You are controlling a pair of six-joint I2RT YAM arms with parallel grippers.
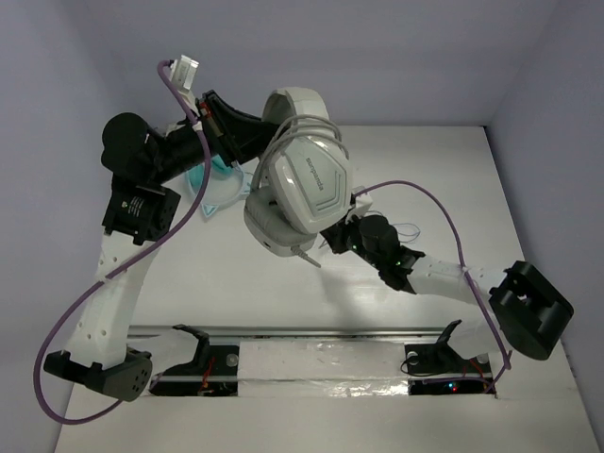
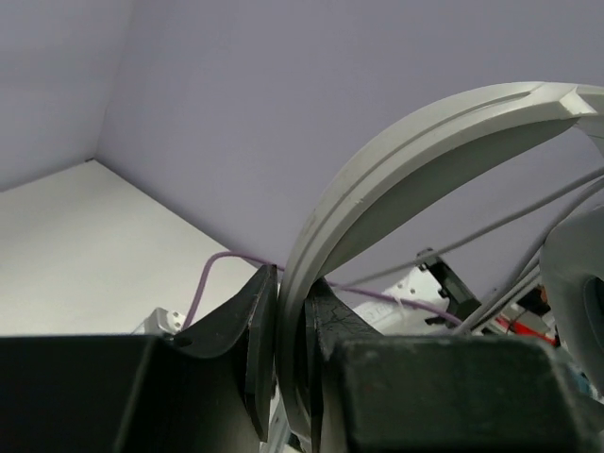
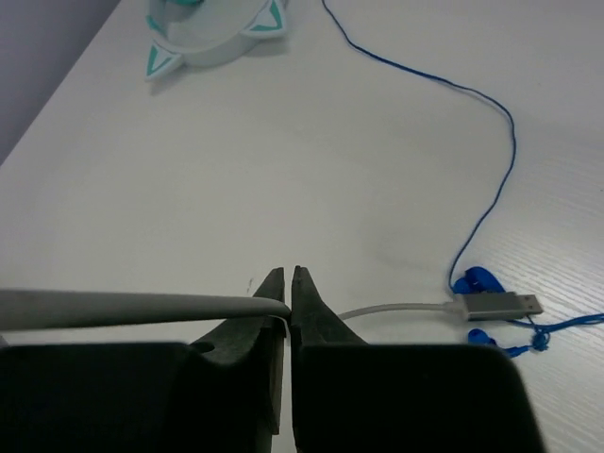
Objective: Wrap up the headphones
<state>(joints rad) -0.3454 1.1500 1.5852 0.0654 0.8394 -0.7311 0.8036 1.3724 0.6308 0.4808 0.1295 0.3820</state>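
White tabletop [image 1: 453,179], lilac walls [image 1: 377,47]. Your left gripper [image 2: 293,316] clamps headband [image 2: 396,179], holding headphones [image 1: 316,184] aloft over tabletop. Your right gripper [image 3: 288,288] pinches cable [image 3: 142,308] near plug [image 3: 495,305]. Some loops look already wound round headband; short tail left for you to wind.

Robotics laboratory test bench. Plain lilac walls [image 1: 396,57] are closing in a white table [image 1: 453,170] on its left, far and right sides. A left arm [image 1: 113,302] and a right arm [image 1: 439,274] are standing bolted beside a metal rail [image 1: 311,332] at its near edge, trailing purple cables [image 1: 42,373].
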